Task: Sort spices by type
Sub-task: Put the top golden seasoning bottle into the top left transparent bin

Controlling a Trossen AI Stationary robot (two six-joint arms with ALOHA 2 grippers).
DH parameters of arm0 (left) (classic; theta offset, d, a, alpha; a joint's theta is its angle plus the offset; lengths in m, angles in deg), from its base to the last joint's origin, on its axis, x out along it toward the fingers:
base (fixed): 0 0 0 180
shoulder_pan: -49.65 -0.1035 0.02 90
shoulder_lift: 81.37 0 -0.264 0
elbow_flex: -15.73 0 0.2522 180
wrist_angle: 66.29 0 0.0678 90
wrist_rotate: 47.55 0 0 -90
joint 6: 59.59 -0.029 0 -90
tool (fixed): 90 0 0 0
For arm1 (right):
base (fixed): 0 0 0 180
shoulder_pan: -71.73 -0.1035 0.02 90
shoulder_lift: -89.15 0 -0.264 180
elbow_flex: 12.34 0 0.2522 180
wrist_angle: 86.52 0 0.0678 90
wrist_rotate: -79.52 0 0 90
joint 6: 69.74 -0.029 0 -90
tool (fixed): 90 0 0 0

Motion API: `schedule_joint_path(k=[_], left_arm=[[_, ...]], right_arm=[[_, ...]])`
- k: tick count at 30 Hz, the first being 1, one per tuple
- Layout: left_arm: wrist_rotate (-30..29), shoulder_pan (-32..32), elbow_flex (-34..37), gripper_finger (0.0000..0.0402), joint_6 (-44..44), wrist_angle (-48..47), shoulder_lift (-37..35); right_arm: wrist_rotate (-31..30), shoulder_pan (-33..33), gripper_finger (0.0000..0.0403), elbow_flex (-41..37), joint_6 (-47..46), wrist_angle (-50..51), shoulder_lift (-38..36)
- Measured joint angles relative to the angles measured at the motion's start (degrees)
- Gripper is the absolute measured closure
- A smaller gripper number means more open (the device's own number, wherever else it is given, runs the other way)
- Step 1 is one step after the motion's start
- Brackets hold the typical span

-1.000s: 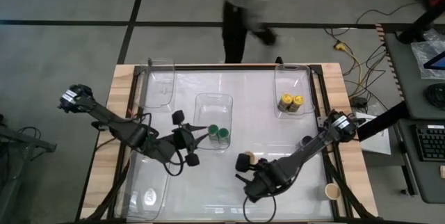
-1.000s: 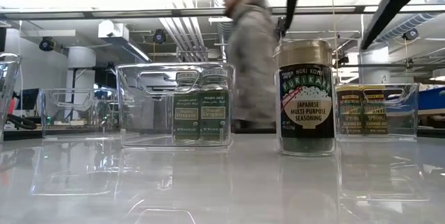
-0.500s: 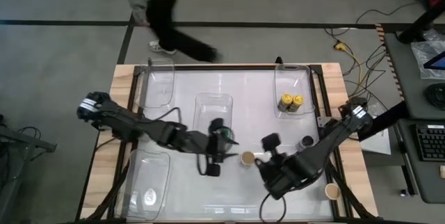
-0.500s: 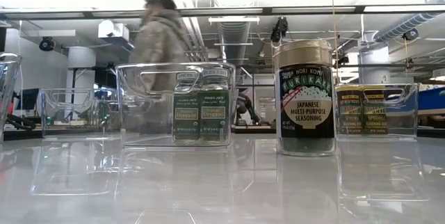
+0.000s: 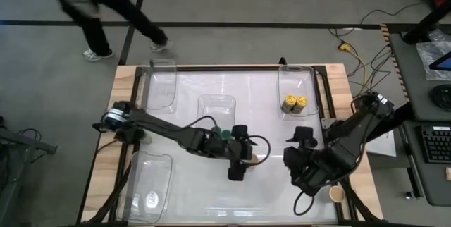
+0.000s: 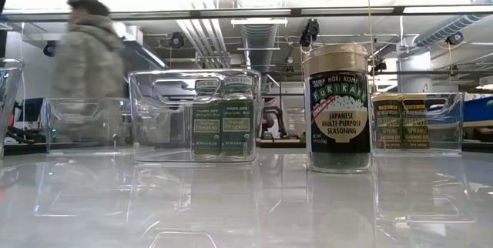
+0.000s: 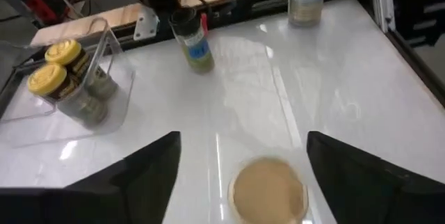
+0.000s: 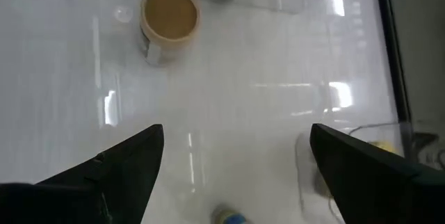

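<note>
A tan-lidded spice jar [image 6: 339,109] stands upright on the white table near its middle. My left gripper [image 5: 243,153] hangs open above it, and the tan lid [image 7: 268,189] shows between its two fingers without touching them. My right gripper [image 5: 297,160] is open and empty, to the right of that jar. Two green-lidded jars [image 6: 223,121] stand in the middle clear bin [image 5: 216,107]. Two yellow-lidded jars [image 5: 294,103] stand in the far-right bin [image 5: 296,79]. A black-lidded jar [image 7: 191,40] and a second tan-lidded jar [image 5: 337,194] stand at the table's right side.
Two empty clear bins stand on the left, one at the far edge [image 5: 162,86] and one at the near edge [image 5: 151,185]. A dark frame rail [image 5: 328,107] runs along the table's right side. A person [image 5: 91,1] walks behind the far left corner.
My left gripper has gone toward the table's right edge, past the middle bin, until it is over the tan-lidded jar. My right gripper has drawn away from that jar toward the right edge. The jar has stayed upright in place. The person has walked leftward behind the table.
</note>
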Motion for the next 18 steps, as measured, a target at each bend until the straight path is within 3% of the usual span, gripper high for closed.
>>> schedule_joint_path(k=[7,14,18], left_arm=[[1.87,-0.38,-6.97,0.0057,3.30,-11.23,5.54],[11.94,-3.11,-8.70,0.0045,5.14,-11.97,8.25],[14.62,-4.05,-8.57,0.0045,4.62,-11.63,8.31]], right_arm=[[-0.15,-0.37,0.0051,-4.74,-5.31,-0.09,-1.07],[-1.40,-0.34,0.0051,-6.80,-5.37,-0.38,-1.05],[-1.44,-0.34,0.0051,-6.80,-5.37,-1.34,-1.05]])
